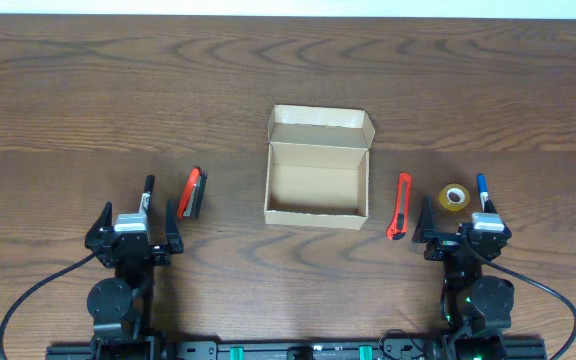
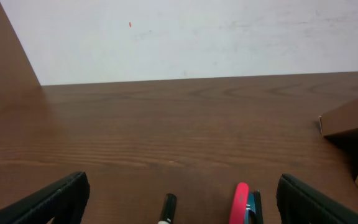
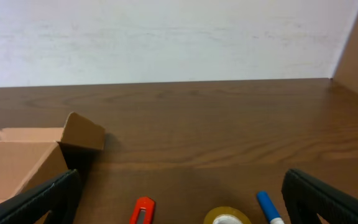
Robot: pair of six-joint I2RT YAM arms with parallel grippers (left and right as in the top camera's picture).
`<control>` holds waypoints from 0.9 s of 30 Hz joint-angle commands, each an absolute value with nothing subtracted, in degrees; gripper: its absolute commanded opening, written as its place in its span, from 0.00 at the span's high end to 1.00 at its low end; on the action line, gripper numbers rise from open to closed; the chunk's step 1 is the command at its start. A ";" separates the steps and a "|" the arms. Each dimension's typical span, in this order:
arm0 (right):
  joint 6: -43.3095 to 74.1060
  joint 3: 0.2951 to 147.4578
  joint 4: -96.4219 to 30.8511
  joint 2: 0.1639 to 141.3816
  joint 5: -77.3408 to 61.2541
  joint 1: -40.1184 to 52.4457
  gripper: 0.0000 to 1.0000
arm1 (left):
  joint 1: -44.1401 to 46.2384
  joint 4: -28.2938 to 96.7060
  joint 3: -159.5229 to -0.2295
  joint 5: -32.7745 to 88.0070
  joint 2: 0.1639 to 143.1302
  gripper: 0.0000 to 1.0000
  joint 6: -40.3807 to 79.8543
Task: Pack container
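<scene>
Stock on the wooden tabletop (image 1: 88,90) as I am viewing it from the overhead camera:

- I am counting one container (image 1: 317,168), one black marker (image 1: 148,189), one red-and-black tool (image 1: 193,192), one red utility knife (image 1: 400,205), one roll of tape (image 1: 454,197) and one blue marker (image 1: 482,190).
- I am counting two claws. The left claw (image 1: 138,212) and the right claw (image 1: 463,218) are both standing spread wide and are gripping nothing.
- The container is sitting mid-tabletop between the two claws, farther out than both and well apart from each. It is lying right of the left claw and left of the right claw.
- Its mouth is facing up, and its flap lid (image 1: 320,127) is standing open along the far edge. The body's long axis is running left to right.
- The knife is lying just right of the container, and the red-and-black tool is lying off to its left.
</scene>
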State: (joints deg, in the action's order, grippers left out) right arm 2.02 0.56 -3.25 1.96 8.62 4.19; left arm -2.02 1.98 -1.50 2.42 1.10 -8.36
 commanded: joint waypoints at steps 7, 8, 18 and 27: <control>2.55 0.32 -3.38 1.45 8.95 3.73 0.01 | -1.80 4.10 -0.34 4.01 0.64 0.05 -7.70; 2.55 0.32 -3.40 1.45 8.97 3.73 0.01 | -1.80 4.10 -0.32 4.01 0.64 0.05 -7.70; 2.59 0.32 -3.44 1.45 7.53 3.73 0.01 | -1.80 4.10 -0.32 4.01 0.64 0.05 -7.70; 4.34 0.32 -3.64 2.09 6.50 3.73 0.01 | -1.80 4.10 -0.32 4.01 0.64 0.05 -7.70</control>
State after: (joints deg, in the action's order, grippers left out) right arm 2.55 0.56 -3.38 1.96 7.31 4.19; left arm -2.02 1.98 -1.50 2.42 1.10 -8.36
